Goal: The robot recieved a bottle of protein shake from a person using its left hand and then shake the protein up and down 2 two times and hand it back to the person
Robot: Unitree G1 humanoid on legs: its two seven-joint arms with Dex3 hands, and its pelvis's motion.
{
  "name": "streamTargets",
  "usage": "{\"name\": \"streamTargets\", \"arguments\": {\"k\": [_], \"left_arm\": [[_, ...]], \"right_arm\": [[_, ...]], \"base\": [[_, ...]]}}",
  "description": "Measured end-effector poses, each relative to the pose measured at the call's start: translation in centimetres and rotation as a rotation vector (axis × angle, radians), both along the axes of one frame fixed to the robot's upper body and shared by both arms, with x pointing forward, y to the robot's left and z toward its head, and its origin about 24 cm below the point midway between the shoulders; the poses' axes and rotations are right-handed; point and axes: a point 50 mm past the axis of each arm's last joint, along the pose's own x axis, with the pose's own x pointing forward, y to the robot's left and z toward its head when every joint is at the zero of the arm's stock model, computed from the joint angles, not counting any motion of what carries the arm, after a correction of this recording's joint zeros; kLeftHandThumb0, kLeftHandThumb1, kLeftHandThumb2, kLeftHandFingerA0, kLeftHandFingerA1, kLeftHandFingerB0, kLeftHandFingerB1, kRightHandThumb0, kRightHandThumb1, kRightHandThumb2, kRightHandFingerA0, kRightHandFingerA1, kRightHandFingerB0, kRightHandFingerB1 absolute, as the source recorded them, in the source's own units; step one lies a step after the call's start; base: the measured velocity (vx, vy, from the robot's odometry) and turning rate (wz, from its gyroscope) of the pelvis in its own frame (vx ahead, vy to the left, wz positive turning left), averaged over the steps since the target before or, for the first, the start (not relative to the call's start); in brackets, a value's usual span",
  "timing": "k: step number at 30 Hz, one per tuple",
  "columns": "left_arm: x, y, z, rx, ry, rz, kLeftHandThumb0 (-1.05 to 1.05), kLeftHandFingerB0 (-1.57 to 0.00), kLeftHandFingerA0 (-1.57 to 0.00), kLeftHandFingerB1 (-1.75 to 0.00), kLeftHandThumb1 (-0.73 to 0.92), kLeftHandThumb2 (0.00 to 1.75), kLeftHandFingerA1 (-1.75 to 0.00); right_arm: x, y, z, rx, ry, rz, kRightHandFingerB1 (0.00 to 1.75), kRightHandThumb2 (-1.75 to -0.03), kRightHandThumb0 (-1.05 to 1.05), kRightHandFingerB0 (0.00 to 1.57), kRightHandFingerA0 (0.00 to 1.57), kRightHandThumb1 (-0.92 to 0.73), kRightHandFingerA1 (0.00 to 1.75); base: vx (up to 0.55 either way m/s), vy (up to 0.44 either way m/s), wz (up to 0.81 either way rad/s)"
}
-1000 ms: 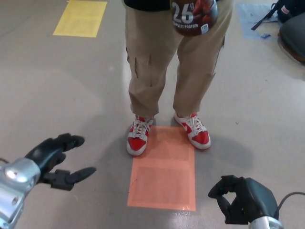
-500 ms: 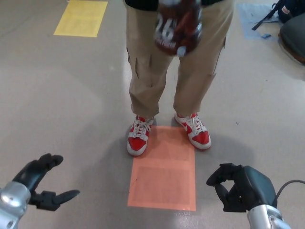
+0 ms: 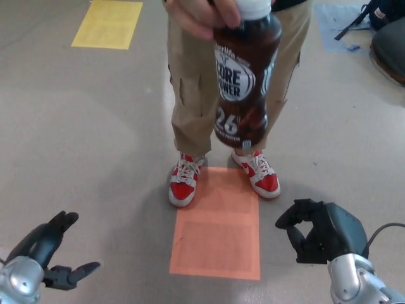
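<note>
A person's hand (image 3: 199, 16) holds a dark brown protein shake bottle (image 3: 243, 82) by its white cap (image 3: 253, 7) at the top middle of the head view, hanging upright in front of the person's khaki trousers (image 3: 190, 95). My left hand (image 3: 47, 253) is low at the bottom left, open with thumb and fingers spread, far below and left of the bottle. My right hand (image 3: 319, 231) sits at the bottom right with its fingers curled in, holding nothing.
The person stands in red and white sneakers (image 3: 183, 180) at the far edge of an orange floor patch (image 3: 218, 234). A yellow patch (image 3: 107, 24) lies at the top left. A blue patch (image 3: 342, 25) and dark bags (image 3: 386, 31) are at the top right.
The person has brought the bottle down and toward me, so it now shows whole and larger. My left hand has dropped lower and left. My right hand has risen a little.
</note>
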Motion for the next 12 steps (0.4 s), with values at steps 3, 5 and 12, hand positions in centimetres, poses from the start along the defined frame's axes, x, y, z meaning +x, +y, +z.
{"name": "streamTargets", "arguments": {"k": [3,5,12], "left_arm": [[-0.1,-0.1,-0.1,0.035,-0.031,-0.029,-0.61,-0.11,-0.34,-0.22,0.62,0.60,-0.34],[-0.3,-0.2,-0.2,0.054,-0.051,-0.048,-0.64,-0.09,-0.31,-0.37,0.57,0.82,-0.44],[-2.4,-0.8,-1.7,0.107,-0.095,-0.108,-0.51,-0.28,-0.49,-0.31,0.69,0.60,-0.37]], "right_arm": [[0.1,-0.1,0.0,0.001,0.008,-0.008,0.72,-1.21,-0.40,0.94,0.87,-0.45,1.14],[0.0,-0.2,-0.1,0.001,0.015,-0.012,0.70,-1.16,-0.42,0.95,0.93,-0.48,0.98],[-1.4,-0.5,-1.5,-0.012,0.067,-0.016,0.70,-1.12,-0.44,0.94,0.94,-0.55,1.08]], "base": [[0.00,0.000,0.00],[0.00,0.000,0.00],[0.00,0.000,0.00]]}}
